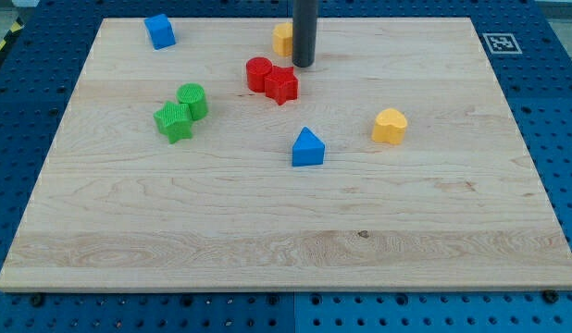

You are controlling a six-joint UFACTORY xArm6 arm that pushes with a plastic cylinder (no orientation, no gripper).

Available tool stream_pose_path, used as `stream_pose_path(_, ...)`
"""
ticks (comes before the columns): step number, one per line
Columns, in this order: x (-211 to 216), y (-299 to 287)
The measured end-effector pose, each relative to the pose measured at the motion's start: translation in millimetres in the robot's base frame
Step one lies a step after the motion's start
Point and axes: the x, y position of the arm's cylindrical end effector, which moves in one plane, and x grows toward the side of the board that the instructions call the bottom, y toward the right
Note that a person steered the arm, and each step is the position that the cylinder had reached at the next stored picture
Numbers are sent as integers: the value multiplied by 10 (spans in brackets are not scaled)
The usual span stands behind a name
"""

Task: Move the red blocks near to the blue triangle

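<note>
Two red blocks sit touching near the top middle: a round red cylinder (258,73) on the left and a red star-shaped block (281,85) on the right. The blue triangle (307,148) lies below and a little right of them, about a block's width away. My tip (303,65) is at the end of the dark rod, just above and right of the red star block, close to it. Whether it touches the block cannot be told.
A yellow block (282,39) is partly hidden behind the rod. A yellow heart-shaped block (390,126) lies right of the blue triangle. A green cylinder (192,99) and a green star block (174,121) touch at the left. A blue block (160,31) sits top left.
</note>
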Motion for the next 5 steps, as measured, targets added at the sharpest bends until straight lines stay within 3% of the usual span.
stream_pose_path(3, -143, -37)
stream_pose_path(5, 180, -204)
